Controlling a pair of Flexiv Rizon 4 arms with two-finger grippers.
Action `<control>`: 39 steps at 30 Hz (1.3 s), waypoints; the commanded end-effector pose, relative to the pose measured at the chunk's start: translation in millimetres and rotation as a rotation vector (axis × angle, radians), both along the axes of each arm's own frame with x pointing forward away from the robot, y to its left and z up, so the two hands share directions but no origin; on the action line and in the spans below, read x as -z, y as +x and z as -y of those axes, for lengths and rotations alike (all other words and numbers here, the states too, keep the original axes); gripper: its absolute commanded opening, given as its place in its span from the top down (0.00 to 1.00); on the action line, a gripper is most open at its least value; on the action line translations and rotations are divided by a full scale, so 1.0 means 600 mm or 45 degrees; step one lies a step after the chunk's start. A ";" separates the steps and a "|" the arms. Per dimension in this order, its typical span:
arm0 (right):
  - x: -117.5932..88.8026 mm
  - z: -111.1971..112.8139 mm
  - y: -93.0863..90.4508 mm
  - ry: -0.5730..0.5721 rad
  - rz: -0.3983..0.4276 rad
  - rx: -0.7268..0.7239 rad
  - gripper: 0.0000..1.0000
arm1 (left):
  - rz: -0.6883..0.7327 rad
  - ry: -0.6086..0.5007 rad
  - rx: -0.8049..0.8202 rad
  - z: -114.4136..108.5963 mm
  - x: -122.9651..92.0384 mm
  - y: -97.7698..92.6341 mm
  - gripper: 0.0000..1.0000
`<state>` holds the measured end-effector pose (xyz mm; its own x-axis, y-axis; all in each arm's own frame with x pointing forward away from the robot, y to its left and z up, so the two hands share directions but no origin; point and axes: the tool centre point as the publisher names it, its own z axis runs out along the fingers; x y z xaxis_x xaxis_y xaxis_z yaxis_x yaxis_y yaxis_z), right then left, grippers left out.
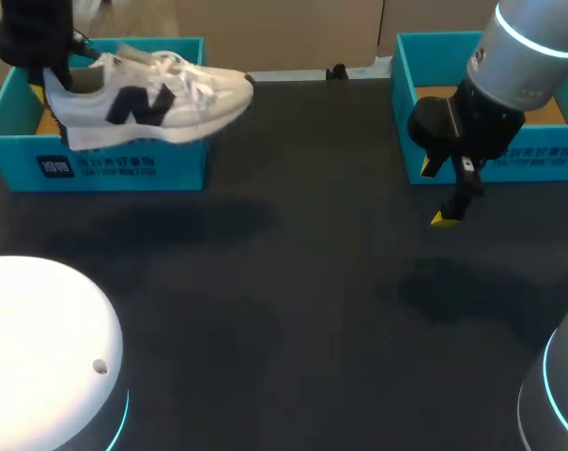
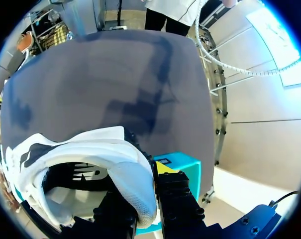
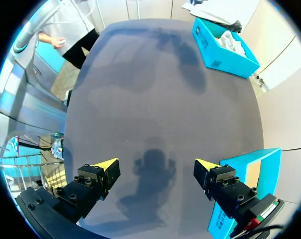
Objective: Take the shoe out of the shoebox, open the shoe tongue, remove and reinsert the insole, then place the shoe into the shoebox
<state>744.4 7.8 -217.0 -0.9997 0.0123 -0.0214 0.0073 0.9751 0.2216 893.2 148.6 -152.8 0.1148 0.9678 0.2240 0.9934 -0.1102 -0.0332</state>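
- The shoe (image 1: 157,99), a white sneaker with a dark letter on its side, is held in the air above the teal shoebox (image 1: 96,164) at the counter's far left, clear of the box
- Its toe is pointed toward the middle of the counter (image 1: 293,282) and juts past the shoebox's right wall
- The shoe is gripped at the heel by the left tool (image 1: 53,83), which comes in from the far left corner
- In the left wrist view the left tool (image 2: 145,204) is seen pinching the shoe (image 2: 90,164) at the heel collar, one finger at each side of the rim, with the dark inside of the shoe open toward the camera
- A corner of the teal shoebox (image 2: 182,167) is seen just past the fingers, under the heel
- The right tool (image 1: 450,211) is held above the counter, just in front of a second teal box (image 1: 509,160) at the far right
- In the right wrist view the right tool (image 3: 155,169) is spread wide with nothing between its yellow tips; only the dark counter (image 3: 155,99) and the tool's shadow lie under it
- The second teal box (image 3: 245,174) is seen beside one finger, and the shoebox (image 3: 225,52) at the counter's far end
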 end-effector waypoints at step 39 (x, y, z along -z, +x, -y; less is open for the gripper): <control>0.001 -0.001 0.001 -0.002 -0.001 0.000 0.00 | -0.061 -0.097 0.203 0.223 0.047 -0.192 1.00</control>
